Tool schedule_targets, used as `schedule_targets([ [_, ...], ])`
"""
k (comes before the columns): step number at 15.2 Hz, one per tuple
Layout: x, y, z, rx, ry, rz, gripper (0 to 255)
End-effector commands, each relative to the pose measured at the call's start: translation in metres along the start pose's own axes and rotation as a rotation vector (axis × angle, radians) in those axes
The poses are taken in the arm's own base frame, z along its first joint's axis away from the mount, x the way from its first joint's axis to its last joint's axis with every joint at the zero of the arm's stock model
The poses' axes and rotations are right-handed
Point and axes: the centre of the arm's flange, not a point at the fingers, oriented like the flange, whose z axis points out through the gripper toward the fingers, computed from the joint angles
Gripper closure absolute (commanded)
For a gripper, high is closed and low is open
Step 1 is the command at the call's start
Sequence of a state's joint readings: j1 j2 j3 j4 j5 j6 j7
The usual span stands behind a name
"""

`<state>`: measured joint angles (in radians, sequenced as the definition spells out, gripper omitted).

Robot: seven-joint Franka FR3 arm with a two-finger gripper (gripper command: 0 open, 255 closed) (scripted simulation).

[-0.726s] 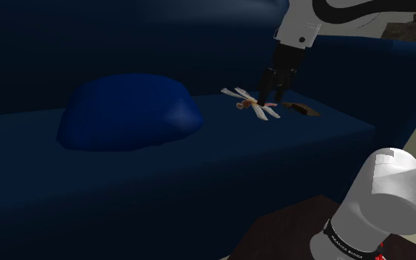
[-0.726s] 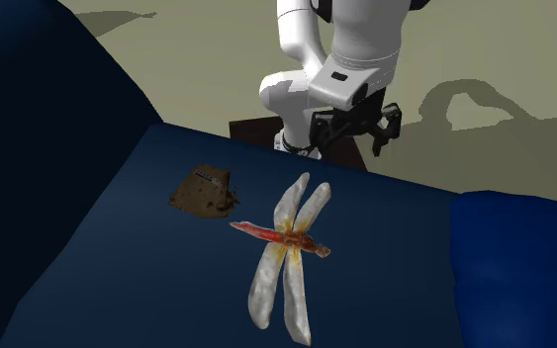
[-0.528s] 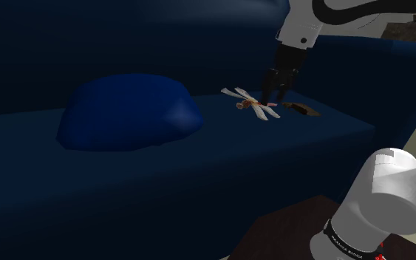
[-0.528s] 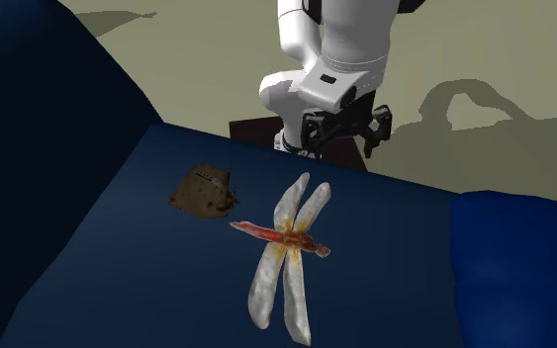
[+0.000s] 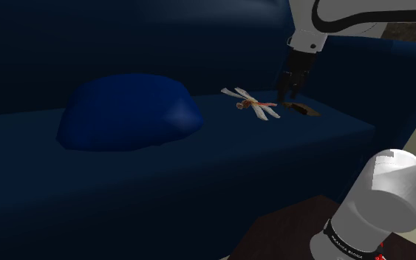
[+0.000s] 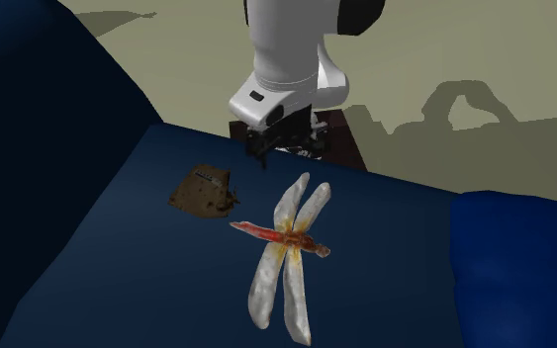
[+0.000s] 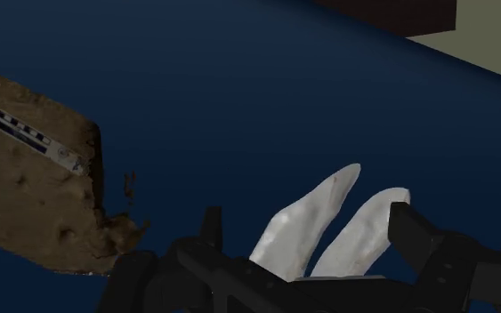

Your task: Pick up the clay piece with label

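The clay piece (image 6: 205,190) is a flat brown slab lying on the dark blue sofa seat (image 6: 147,267). A small white label strip (image 7: 30,138) lies on the clay piece (image 7: 35,191). In the shoulder view the clay piece (image 5: 301,109) sits just to the right of a red dragonfly figure (image 5: 252,102) with pale wings. My gripper (image 5: 289,87) hovers above the seat, between the dragonfly and the clay, touching neither. In the wrist view my gripper (image 7: 315,238) is open with the dragonfly's wing tips (image 7: 328,222) between its fingers, and the clay lies off to the side.
A large rounded blue cushion (image 5: 128,111) rests on the seat at the shoulder view's left. The sofa's backrest (image 5: 162,37) rises behind the objects and an armrest (image 6: 39,119) stands beyond the clay. The dragonfly (image 6: 286,242) lies close beside the clay.
The gripper has moved from over the dragonfly toward the clay piece, rightward in the shoulder view and leftward in the second exterior view. Neither object has moved.
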<state>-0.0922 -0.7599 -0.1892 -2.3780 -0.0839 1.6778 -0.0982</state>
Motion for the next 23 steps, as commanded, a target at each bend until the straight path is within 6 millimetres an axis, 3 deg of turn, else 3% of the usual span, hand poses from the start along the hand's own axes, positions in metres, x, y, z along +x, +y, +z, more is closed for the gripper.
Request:
schedule_targets([
  [1,-0.001,0.023,0.002,-0.014,-0.013,0.003,0],
  [9,0.003,0.118,0.008,-0.067,-0.059,0.017,0],
  [18,0.001,0.119,0.048,-0.067,-0.059,0.017,0],
  [19,0.001,0.120,0.048,-0.067,-0.059,0.017,255],
  [23,0.001,0.120,0.048,-0.067,-0.058,0.017,255],
])
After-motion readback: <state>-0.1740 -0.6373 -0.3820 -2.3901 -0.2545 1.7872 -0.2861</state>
